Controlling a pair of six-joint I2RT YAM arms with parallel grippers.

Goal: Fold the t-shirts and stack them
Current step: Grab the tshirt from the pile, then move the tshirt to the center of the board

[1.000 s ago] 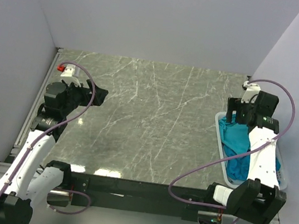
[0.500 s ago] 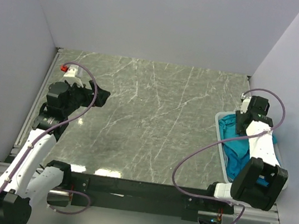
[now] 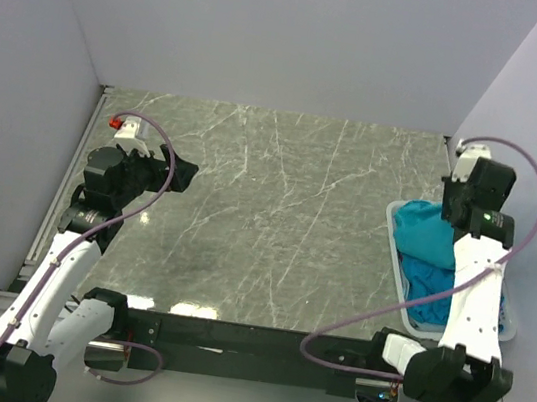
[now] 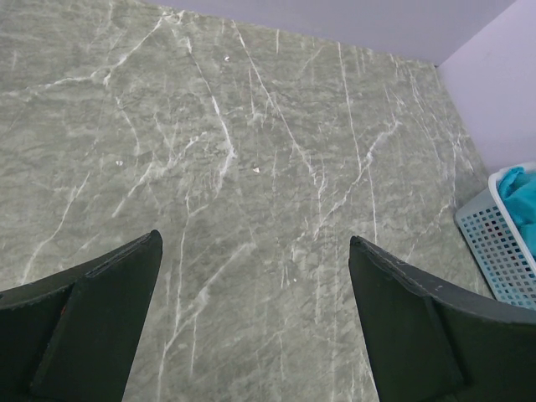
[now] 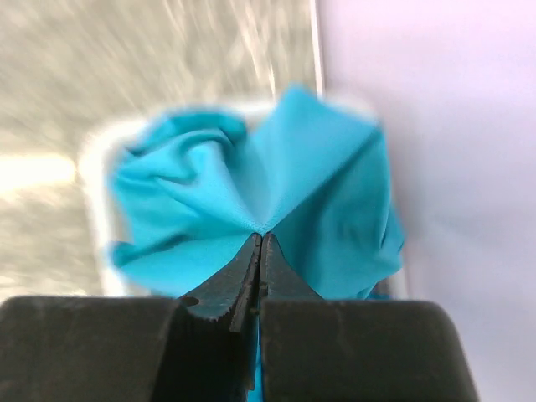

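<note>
A teal t-shirt (image 3: 424,232) bulges up out of the white basket (image 3: 392,248) at the table's right edge. My right gripper (image 5: 260,236) is shut on a pinch of this t-shirt (image 5: 327,184), and the cloth fans out from the fingertips. From above, the right gripper (image 3: 449,214) hangs over the basket's far end. More blue cloth (image 3: 429,289) lies lower in the basket, partly hidden by the right arm. My left gripper (image 3: 186,171) hovers over the table's left side, open, with only bare marble between its fingers (image 4: 109,285).
The grey marble table (image 3: 277,212) is walled at the back and on both sides. The basket's slatted corner (image 4: 494,243) shows at the right of the left wrist view, with teal cloth (image 4: 521,191) in it. A black rail (image 3: 248,340) crosses the near edge.
My right gripper went from open to shut on the teal t-shirt inside the basket and has risen, pulling the cloth up. The left arm has barely moved.
</note>
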